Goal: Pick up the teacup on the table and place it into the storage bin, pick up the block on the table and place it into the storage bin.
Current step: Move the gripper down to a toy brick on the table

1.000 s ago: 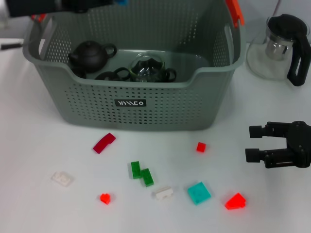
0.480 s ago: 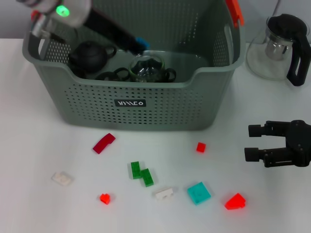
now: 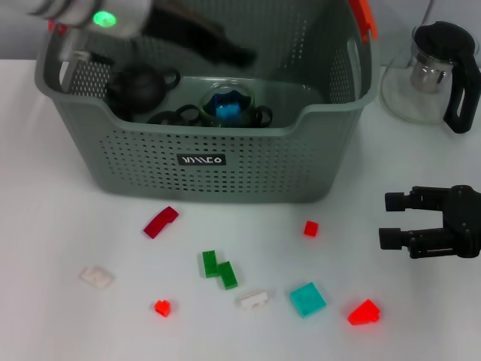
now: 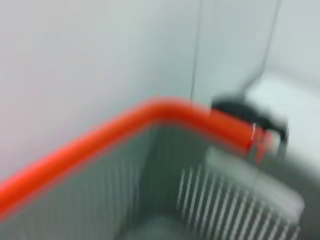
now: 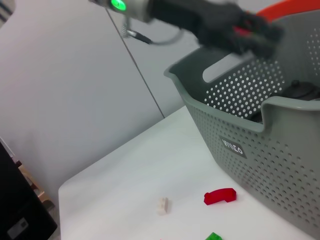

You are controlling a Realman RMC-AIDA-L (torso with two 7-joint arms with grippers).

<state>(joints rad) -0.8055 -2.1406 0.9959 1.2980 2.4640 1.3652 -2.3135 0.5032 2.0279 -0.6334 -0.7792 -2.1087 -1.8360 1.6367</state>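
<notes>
White surface (image 3: 45, 188) fills your head view, with the grey perforated bin (image 3: 218, 162) at the back centre, orange-red handle piece (image 3: 363, 16) on its far right corner and a black label (image 3: 201, 159) on the front wall. Inside the bin you see a dark teapot (image 3: 139, 85) on the left, dark cups (image 3: 174, 116) along the front wall, and a clear glass cup (image 3: 229, 104) with a blue block (image 3: 228, 109) showing in it. Your left arm (image 3: 113, 16) reaches over the bin from the upper left, green light lit; its claw (image 3: 240, 54) is motion-blurred above the bin interior, released, though you cannot tell how far open it is. Your right claw (image 3: 392, 220) hovers low over the surface at the right edge, fingers spread apart and holding nothing. A glass pot (image 3: 432, 71) with black lid and handle stands right of the bin. Loose pieces lie in front of the bin: dark red curved piece (image 3: 161, 222), small red cube (image 3: 310, 228), green block (image 3: 219, 268), two white bricks (image 3: 96, 277) (image 3: 253, 300), small red piece (image 3: 161, 307), teal tile (image 3: 307, 298), red wedge (image 3: 364, 311). Left wrist view shows the blurred orange handle and bin wall.
</notes>
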